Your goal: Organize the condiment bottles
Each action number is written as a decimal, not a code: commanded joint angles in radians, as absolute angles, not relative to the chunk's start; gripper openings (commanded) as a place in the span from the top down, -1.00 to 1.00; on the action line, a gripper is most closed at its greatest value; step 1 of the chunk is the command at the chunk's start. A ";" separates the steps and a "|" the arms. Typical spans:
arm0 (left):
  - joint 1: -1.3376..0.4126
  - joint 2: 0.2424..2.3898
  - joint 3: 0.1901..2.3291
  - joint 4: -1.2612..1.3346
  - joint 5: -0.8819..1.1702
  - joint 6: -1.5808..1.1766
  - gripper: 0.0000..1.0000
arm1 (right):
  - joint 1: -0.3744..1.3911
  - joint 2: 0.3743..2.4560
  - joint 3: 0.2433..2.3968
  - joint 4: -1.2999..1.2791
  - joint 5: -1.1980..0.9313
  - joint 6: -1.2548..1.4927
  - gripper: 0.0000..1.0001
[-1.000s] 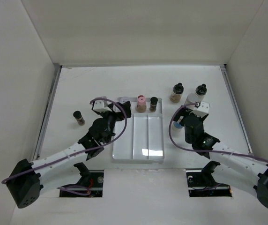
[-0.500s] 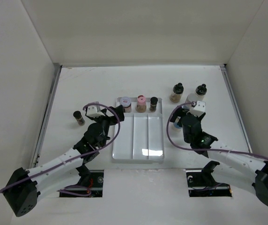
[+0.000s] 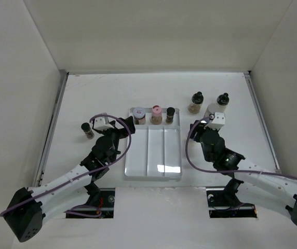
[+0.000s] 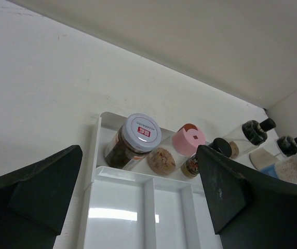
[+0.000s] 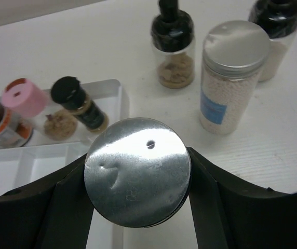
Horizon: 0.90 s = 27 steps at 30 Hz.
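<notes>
In the right wrist view my right gripper (image 5: 138,179) is shut on a silver-capped condiment jar (image 5: 137,171), one finger against each side of the cap. It stands just right of the clear divided tray (image 3: 153,155), where the right gripper (image 3: 198,136) covers it from above. A white-capped jar (image 3: 139,116), a pink-capped bottle (image 3: 156,114) and a black-capped bottle (image 3: 170,114) stand in the tray's far compartment. My left gripper (image 4: 138,207) is open and holds nothing at the tray's far-left corner.
Two black-capped bottles (image 3: 196,102) (image 3: 222,100) and a silver-capped, blue-labelled jar (image 5: 233,78) stand right of the tray's far end. One dark bottle (image 3: 87,129) stands alone on the left. White walls close in the table.
The right gripper shut on the silver-capped jar. The left gripper drew back to the left from the tray's far-left corner, uncovering the white-capped jar.
</notes>
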State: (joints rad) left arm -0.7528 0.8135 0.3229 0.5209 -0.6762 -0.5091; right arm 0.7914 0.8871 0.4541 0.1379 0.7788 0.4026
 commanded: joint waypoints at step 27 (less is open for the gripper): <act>-0.486 0.494 0.238 0.354 -0.747 -0.623 -0.87 | 1.131 1.738 1.126 0.514 0.637 0.284 -0.17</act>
State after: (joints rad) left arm -0.5053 0.5335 0.2447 0.3729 -0.7414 -0.5922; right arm 1.1206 1.7020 1.0370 0.3843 0.6403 0.3054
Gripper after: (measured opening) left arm 0.932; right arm 0.688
